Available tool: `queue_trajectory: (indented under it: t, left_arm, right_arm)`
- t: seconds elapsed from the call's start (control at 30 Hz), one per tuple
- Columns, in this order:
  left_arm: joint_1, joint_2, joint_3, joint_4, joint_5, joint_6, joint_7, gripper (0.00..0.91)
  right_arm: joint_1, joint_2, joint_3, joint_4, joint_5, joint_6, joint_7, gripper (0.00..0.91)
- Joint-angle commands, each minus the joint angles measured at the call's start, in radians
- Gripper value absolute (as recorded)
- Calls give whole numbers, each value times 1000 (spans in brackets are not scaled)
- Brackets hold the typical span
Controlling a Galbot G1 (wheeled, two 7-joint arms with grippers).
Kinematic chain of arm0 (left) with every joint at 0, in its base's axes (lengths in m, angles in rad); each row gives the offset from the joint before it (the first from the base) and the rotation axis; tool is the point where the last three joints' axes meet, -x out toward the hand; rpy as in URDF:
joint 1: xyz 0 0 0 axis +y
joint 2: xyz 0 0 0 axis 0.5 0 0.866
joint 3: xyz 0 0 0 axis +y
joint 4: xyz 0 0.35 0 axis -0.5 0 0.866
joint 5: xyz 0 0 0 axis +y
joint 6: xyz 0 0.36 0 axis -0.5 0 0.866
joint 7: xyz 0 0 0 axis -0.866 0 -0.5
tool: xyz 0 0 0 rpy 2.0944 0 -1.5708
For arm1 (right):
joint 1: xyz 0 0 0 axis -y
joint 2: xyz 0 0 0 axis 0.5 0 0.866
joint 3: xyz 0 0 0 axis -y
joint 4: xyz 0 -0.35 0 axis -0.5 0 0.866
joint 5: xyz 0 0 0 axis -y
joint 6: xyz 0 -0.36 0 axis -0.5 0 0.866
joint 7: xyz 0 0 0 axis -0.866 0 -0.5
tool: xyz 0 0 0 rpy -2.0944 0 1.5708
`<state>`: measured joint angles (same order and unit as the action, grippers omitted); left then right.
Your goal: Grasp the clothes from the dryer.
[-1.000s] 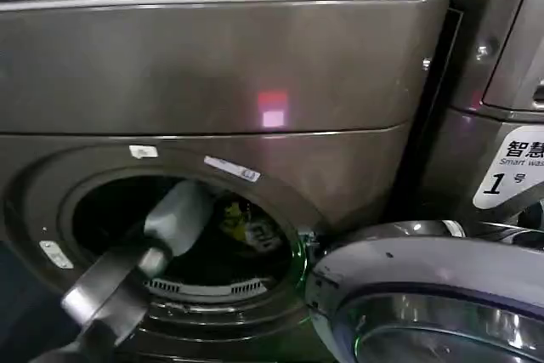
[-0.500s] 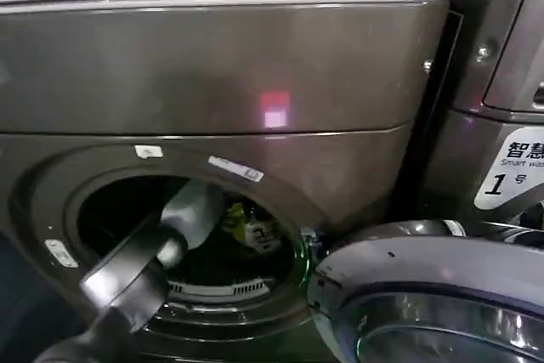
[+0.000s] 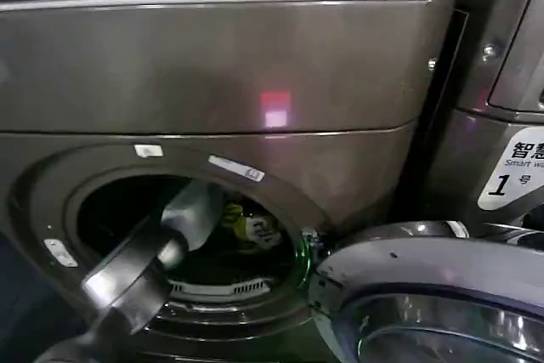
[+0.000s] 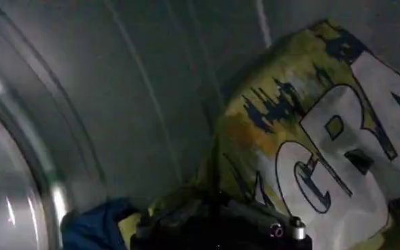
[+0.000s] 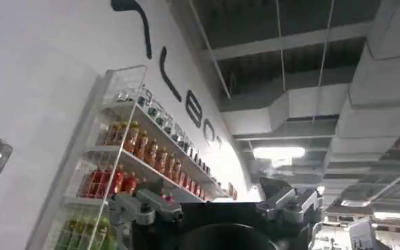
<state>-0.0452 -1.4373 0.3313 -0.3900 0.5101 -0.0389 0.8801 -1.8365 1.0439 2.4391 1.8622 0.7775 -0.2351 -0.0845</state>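
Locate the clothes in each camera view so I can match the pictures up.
Head view: the clothes lie inside the dryer, right part of the round opening, beyond the left arm.
Left wrist view: the clothes lie close ahead, against the drum wall.
Right wrist view: not in it.
Shared landmark: yellow-green fabric with white patches.

neighbouring machine (image 3: 501, 108), shelves (image 5: 128, 176) of perhaps bottled drinks
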Motion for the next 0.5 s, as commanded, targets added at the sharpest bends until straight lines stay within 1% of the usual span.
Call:
queue_trajectory:
  t: [0.03, 0.07, 0.13, 0.2, 0.23, 0.27, 0.33, 0.37, 0.43, 0.5]
  left_arm:
    - [84, 46, -252, -146, -76, 66, -134, 0]
    - [115, 70, -292, -205, -97, 88, -163, 0]
    - [169, 89, -345, -292, -139, 110, -215, 0]
    - [232, 110, -414, -393, -220, 151, -293, 0]
    - [258, 118, -429, -431, -243, 154, -318, 0]
    - [286, 126, -456, -479, -300, 167, -389, 0]
    - [355, 130, -488, -560, -402, 182, -502, 0]
    - [383, 126, -507, -603, -435, 173, -541, 0]
    - [460, 101, -566, -702, -471, 184, -669, 0]
    - [520, 83, -603, -779, -544, 166, -773, 0]
  right_arm:
    - [11, 3, -22, 18, -3, 0, 1, 907]
    - [13, 6, -26, 22, -3, -1, 2, 907]
    - [15, 9, -33, 29, -4, -1, 3, 907]
    - [19, 15, -41, 39, -3, 1, 2, 907]
    - [22, 18, -45, 42, -3, 1, 3, 907]
    - [23, 19, -48, 44, -3, 1, 3, 907]
    - [24, 21, -50, 46, -2, 1, 3, 907]
    - [25, 21, -51, 49, 2, 1, 7, 907]
    - [24, 21, -50, 55, 9, 5, 10, 907]
    - [22, 20, -50, 56, 10, 17, 7, 907]
